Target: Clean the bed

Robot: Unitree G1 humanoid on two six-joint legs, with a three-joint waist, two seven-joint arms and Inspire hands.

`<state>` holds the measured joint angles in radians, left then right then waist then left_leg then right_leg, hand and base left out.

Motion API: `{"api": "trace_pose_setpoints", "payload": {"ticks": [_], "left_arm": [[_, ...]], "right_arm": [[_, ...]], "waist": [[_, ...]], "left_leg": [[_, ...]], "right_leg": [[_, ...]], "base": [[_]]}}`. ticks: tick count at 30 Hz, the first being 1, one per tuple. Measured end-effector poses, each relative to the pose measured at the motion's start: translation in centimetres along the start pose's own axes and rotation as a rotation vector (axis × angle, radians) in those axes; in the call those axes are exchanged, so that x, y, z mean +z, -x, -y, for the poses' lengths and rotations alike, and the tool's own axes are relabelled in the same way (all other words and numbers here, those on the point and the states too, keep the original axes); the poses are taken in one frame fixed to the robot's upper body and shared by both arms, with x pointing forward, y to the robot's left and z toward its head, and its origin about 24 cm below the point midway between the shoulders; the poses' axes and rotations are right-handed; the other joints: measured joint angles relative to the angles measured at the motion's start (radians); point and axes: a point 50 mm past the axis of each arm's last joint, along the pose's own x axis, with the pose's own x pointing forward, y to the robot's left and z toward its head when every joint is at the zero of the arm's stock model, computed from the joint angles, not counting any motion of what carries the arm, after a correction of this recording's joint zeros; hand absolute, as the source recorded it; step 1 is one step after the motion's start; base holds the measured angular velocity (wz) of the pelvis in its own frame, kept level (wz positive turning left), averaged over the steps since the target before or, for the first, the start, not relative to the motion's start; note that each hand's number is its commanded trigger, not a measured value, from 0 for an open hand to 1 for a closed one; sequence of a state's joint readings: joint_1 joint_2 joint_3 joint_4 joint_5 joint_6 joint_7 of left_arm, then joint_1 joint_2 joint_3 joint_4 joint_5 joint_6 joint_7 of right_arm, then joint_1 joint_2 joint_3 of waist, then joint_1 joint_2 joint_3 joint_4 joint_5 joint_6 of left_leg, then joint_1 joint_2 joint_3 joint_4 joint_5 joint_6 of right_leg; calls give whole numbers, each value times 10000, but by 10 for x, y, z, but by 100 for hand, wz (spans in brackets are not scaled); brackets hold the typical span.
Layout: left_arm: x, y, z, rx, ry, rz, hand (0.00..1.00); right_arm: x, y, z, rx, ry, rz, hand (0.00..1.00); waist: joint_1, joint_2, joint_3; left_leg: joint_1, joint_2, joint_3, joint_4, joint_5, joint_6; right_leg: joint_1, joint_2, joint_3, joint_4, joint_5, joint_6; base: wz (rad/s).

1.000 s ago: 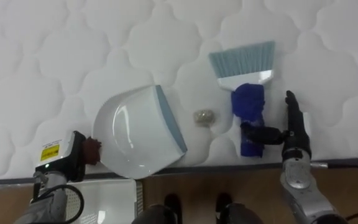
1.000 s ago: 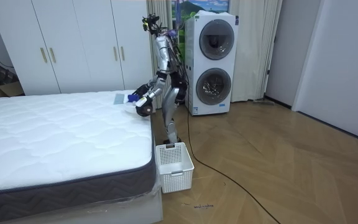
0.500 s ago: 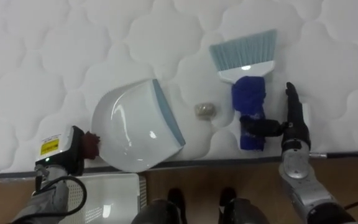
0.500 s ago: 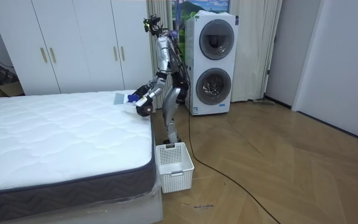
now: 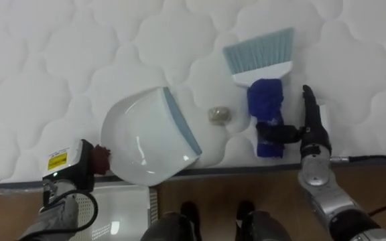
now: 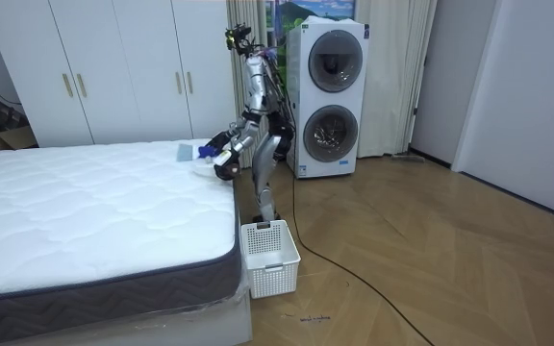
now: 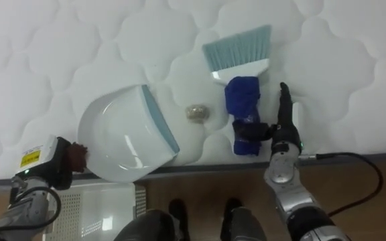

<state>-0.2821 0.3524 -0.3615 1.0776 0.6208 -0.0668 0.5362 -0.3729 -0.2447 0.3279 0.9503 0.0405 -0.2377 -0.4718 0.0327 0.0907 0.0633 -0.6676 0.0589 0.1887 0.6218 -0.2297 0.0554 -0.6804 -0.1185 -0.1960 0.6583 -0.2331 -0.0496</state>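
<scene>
Barely anything has moved in 0.5 s. In the left eye view the right hand (image 5: 312,137) has edged closer to the brush (image 5: 265,94), fingers straight and thumb laid across its blue handle, not yet a closed grip, so sweeping looks unstarted. The crumpled scrap (image 5: 218,115) lies on the bed (image 5: 45,53) just right of the dustpan (image 5: 146,137), which is empty. The left hand (image 5: 69,171) sits at the dustpan's handle; its hold I cannot tell. In the room view a white basket (image 6: 272,264) stands on the floor below the dustpan, seemingly empty.
</scene>
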Motion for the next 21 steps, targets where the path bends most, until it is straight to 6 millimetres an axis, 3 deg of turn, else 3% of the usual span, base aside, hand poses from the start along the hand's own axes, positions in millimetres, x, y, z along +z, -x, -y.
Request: {"api": "trace_pose_setpoints", "payload": {"ticks": [7, 11, 21], "left_arm": [[1, 0, 2, -123, -28, -120, 100], [1, 1, 4, -304, -90, -203, 100], [3, -1, 3, -484, -114, -206, 100]], "right_arm": [[-5, -7, 10, -101, 1502, -225, 100], [-3, -14, 17, -191, 2374, -300, 100], [-4, -16, 16, 86, 2972, -408, 100]], "waist": [[13, -61, 7], [38, -67, 3], [38, -76, 18]], "left_leg": [[198, 7, -47, -56, -2, -3], [228, 165, -121, -83, -22, -49], [383, 210, -266, -53, -119, -212]], "right_leg": [[326, 48, -161, -216, 20, 7], [544, 192, -315, -517, 81, -42], [767, 314, -341, -575, 7, -131]], "base": [[2], [2], [0]]}}
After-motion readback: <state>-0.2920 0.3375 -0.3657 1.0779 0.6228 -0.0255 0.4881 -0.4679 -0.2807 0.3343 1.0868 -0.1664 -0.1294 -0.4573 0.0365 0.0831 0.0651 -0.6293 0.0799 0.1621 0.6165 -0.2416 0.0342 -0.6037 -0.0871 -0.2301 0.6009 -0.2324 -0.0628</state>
